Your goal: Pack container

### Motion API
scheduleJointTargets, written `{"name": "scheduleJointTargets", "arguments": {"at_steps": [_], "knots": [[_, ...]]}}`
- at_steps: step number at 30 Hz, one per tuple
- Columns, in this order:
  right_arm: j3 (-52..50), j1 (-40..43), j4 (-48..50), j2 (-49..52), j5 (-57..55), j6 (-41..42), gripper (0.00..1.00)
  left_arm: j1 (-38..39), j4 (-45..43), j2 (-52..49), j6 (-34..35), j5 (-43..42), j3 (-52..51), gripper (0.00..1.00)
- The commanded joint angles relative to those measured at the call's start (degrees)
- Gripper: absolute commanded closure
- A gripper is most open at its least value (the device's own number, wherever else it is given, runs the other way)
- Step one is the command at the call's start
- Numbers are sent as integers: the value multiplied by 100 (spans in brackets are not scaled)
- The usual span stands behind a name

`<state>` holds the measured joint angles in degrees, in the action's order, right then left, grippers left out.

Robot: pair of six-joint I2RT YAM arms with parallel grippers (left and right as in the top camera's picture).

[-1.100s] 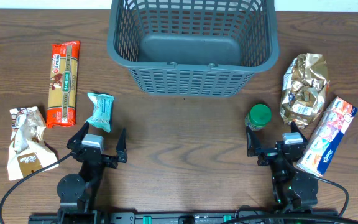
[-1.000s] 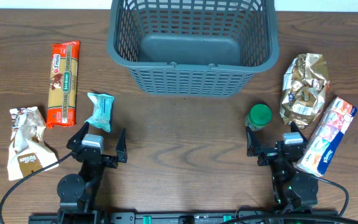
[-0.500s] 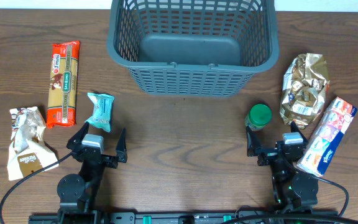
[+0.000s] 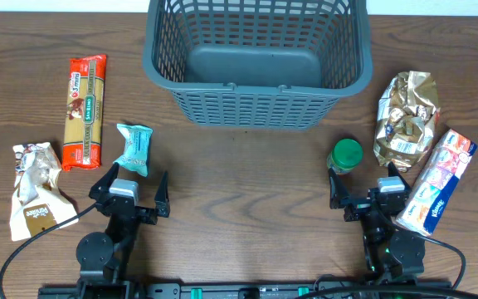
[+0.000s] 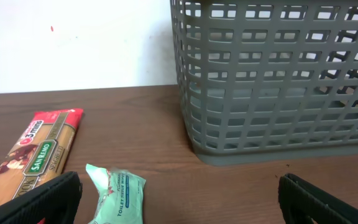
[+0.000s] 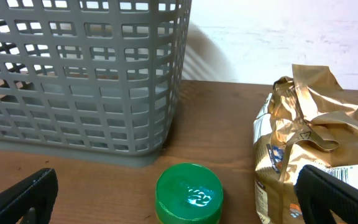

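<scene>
The basket [image 4: 256, 106] is seen upright at the far middle of the table [image 4: 239, 166], its slotted near wall shown in both wrist views. Both grippers are placed nearer than the basket and well apart from it, the left gripper [image 4: 131, 189] off its left corner and the right gripper [image 4: 365, 187] off its right corner. Both pairs of jaws are spread wide, and nothing is pinched by either. Left of the basket a pasta pack [image 4: 85, 112] is laid lengthwise. A teal tissue pack [image 4: 134, 149] is found nearer and closer to the basket's left corner, and a white bag [image 4: 33, 191] farthest out. Right of the basket a gold bag [image 4: 407, 120] is set, crumpled. A green-lidded jar [image 4: 345, 155] is stood nearer than the basket's right corner, just beside the gold bag, and a tissue packet [image 4: 436, 178] is laid to the right of both.
</scene>
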<state>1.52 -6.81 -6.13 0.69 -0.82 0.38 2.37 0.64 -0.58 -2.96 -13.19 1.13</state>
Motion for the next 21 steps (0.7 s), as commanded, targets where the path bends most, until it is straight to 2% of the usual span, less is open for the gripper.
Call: {"name": "scheduleJointTargets", "arguments": {"at_steps": [1,21], "knots": [[-33,35,9,-42,42,-22,1,17,212,35,28,-179,-90,2],[-33,35,13,-39,173,83,1,17,212,35,28,-179,-90,2]]}}
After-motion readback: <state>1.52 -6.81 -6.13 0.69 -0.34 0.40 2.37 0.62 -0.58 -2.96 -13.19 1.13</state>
